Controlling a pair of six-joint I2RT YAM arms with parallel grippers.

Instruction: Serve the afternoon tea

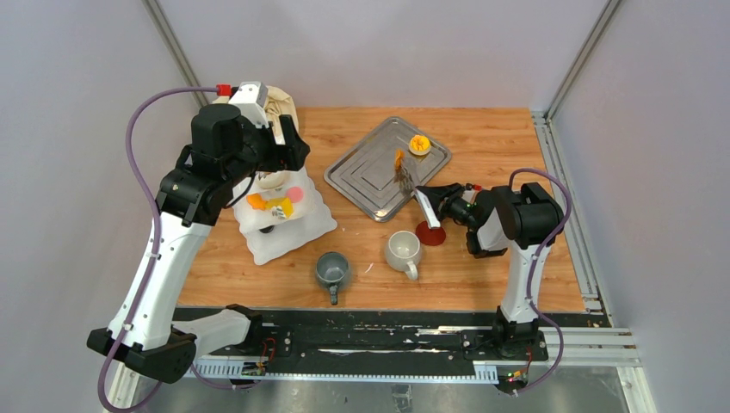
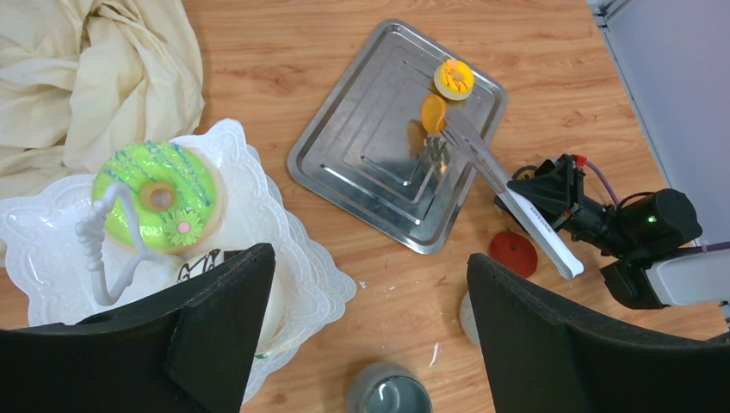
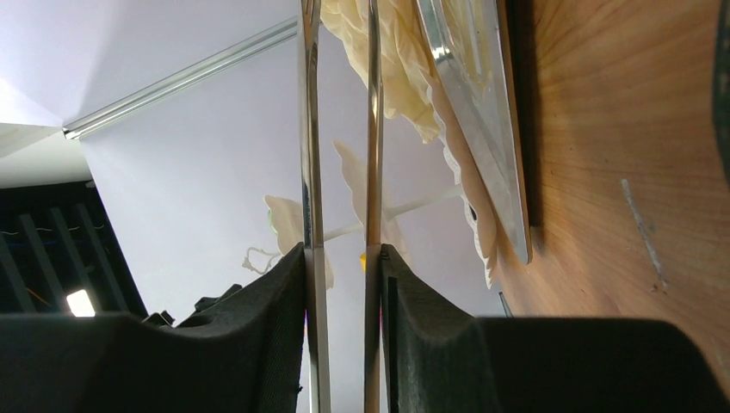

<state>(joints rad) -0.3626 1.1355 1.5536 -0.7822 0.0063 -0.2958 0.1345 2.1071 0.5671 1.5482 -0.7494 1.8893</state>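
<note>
Over the steel tray (image 1: 366,168), toward its far right side, an orange pastry (image 1: 399,159) stands on edge right at the tips of a pair of metal tongs (image 1: 413,191). The right gripper (image 3: 343,267) has its jaws clamped on the tongs' two blades near the handle end. From these views I cannot tell whether the tips are pinching the pastry or only touching it. A yellow pastry (image 1: 420,144) lies flat in the tray's far corner, just beyond the orange one.

The tongs' long axis runs from the right gripper away from the robot and slightly leftward, so the pastry sits ahead of the jaws, out at the end of the tool. The white three-tier stand (image 1: 318,225) lies to the left of that, past the tray's near-left edge. Its top tier carries the green ring doughnut (image 2: 155,194), and a lower tier shows orange, yellow and pink pieces.

The left gripper (image 2: 370,284) hangs above the stand with its jaws wide apart and nothing between them. It is the nearer arm to the stand, yet the pastry is at the right arm's tool, so a leftward carry by the right arm looks the likely next move.

A grey mug (image 1: 331,268) and a white mug (image 1: 401,249) stand on the desk (image 1: 491,138) near the robot, between the two arms.
</note>
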